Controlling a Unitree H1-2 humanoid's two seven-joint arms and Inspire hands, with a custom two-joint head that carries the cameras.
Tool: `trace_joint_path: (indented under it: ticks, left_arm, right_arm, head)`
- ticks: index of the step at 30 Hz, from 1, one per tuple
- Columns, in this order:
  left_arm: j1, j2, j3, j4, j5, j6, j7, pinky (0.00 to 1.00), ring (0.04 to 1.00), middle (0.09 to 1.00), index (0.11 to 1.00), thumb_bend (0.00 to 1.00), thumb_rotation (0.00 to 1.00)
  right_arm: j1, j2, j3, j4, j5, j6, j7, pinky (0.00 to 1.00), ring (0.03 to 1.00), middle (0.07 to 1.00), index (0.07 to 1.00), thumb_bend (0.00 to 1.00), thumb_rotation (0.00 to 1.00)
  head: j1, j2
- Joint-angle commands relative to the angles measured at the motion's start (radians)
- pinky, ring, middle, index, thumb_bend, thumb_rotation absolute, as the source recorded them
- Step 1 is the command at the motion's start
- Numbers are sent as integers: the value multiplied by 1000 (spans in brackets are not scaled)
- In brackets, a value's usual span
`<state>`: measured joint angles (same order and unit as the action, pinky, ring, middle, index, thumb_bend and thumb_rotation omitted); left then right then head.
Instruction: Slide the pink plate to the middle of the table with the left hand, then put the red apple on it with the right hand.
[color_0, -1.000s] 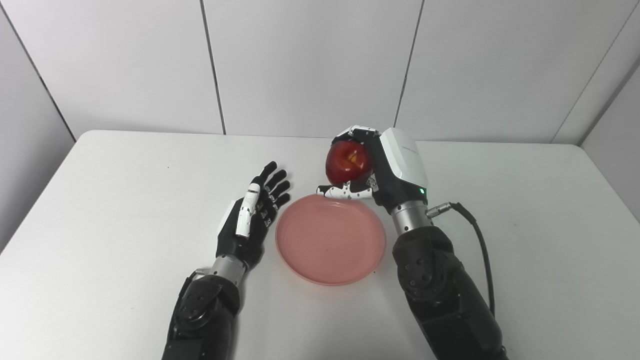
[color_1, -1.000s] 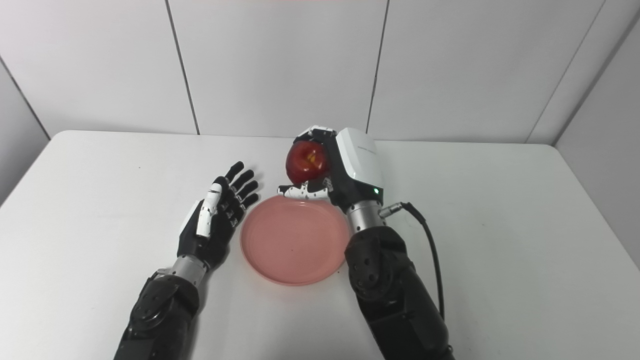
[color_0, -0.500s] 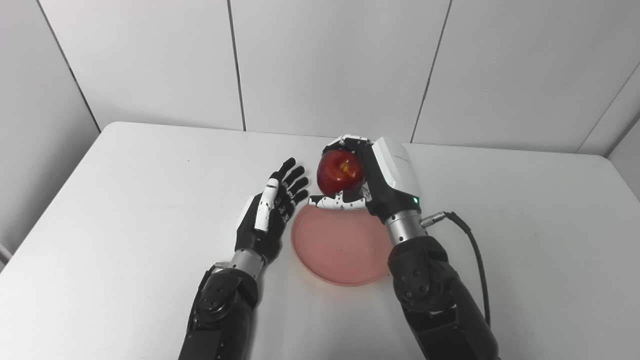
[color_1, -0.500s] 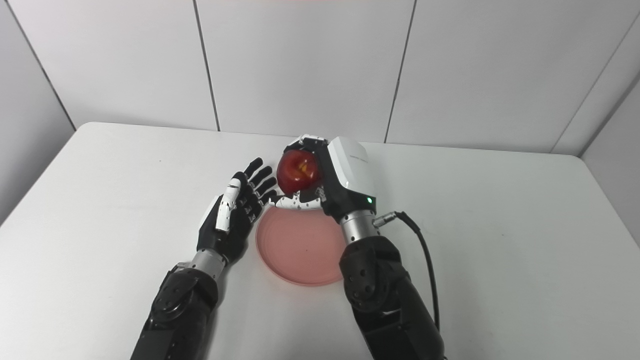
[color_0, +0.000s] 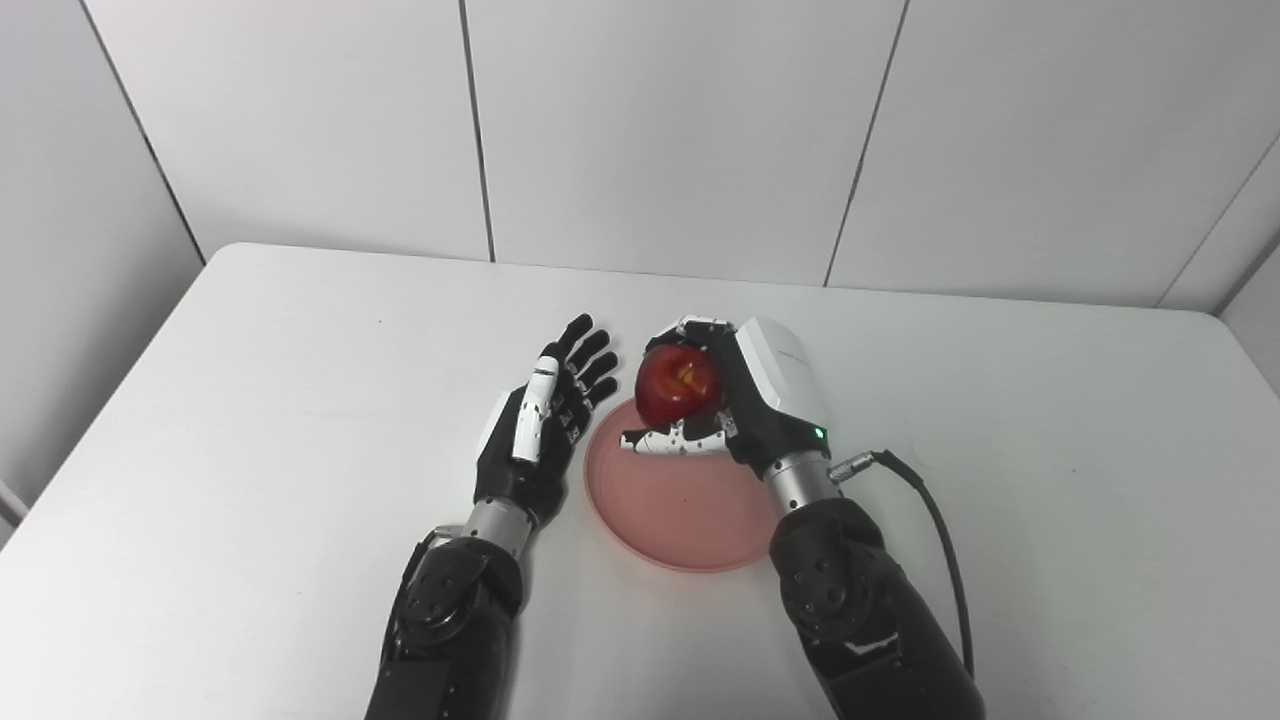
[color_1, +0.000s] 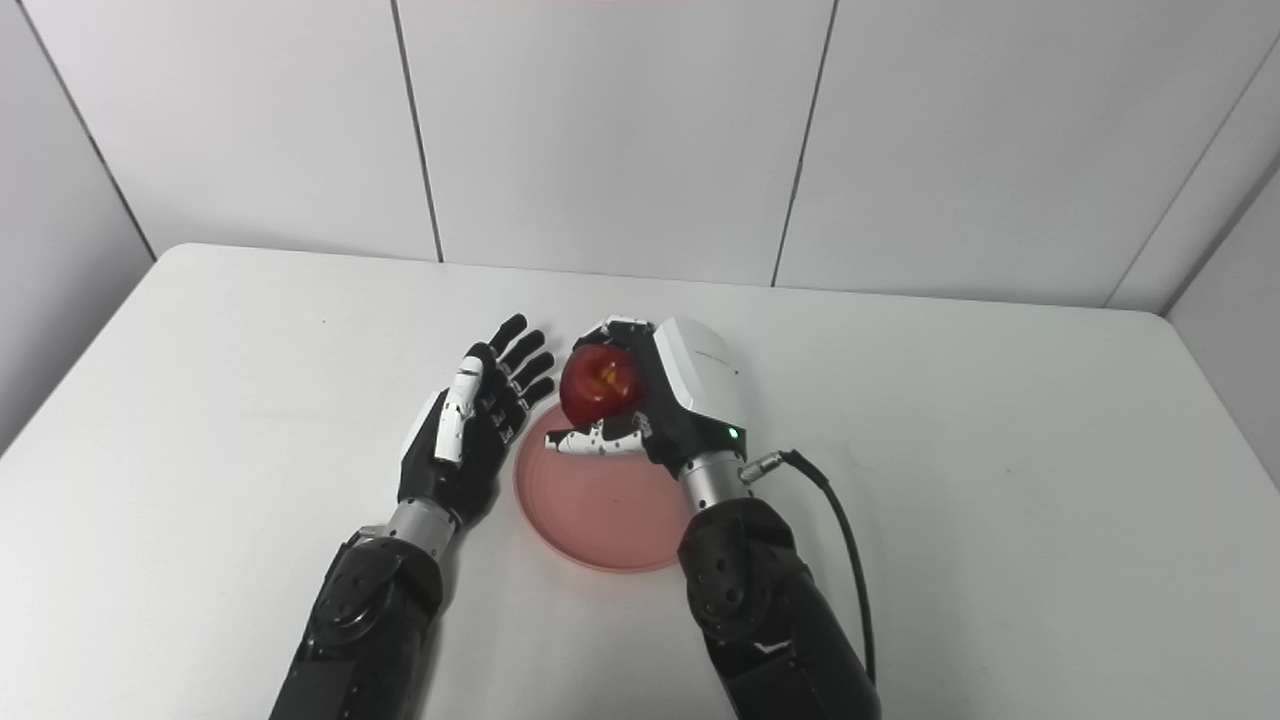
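Apple (color_0: 680, 384) clamped in right hand (color_0: 745, 405) over far plate (color_0: 690, 515) edge: pull nearer centre, lower, then release; left hand (color_0: 540, 425) splayed, empty.

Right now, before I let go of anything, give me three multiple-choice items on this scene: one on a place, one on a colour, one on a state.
1. Where is the round red apple?
A. above the plate's far rim
B. on the table's left edge
C. in the left hand

2. What colour is the shallow round plate?
A. blue
B. pink
C. green

3. What is the left hand doing?
A. gripping the plate
B. holding the apple
C. open, beside the plate

Key: 1 A, the right hand holds it over that rim. 2 B, its bare surface is pink. 3 C, its fingers are spread and hold nothing.
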<state>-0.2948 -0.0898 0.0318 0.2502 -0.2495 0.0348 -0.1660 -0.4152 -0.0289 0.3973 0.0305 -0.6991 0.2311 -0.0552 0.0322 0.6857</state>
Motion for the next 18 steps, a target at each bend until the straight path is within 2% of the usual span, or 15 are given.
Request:
trace_joint_path:
  ticks: [1, 3, 7, 18]
  left_arm:
    - [30, -4, 8, 40, 14, 34, 36, 916, 916, 928, 903, 350, 1000]
    - [30, -3, 7, 40, 18, 32, 39, 915, 916, 927, 901, 352, 1000]
    - [31, -3, 5, 38, 26, 30, 47, 907, 914, 923, 900, 353, 1000]
    - [36, -7, -7, 29, 68, 25, 68, 896, 911, 917, 903, 373, 1000]
  right_arm:
    - [-18, 8, -1, -14, -3, -54, -23, 237, 320, 433, 487, 518, 130]
    - [-12, 4, 1, -7, -1, -59, -22, 213, 296, 416, 487, 518, 130]
    - [2, 0, 4, 10, -1, -63, -26, 231, 319, 432, 487, 517, 129]
    - [20, -7, 7, 45, -1, -66, -16, 218, 307, 426, 487, 518, 129]
  head:
    - [1, 4]
    - [1, 5]
    - [1, 5]
    - [3, 11]
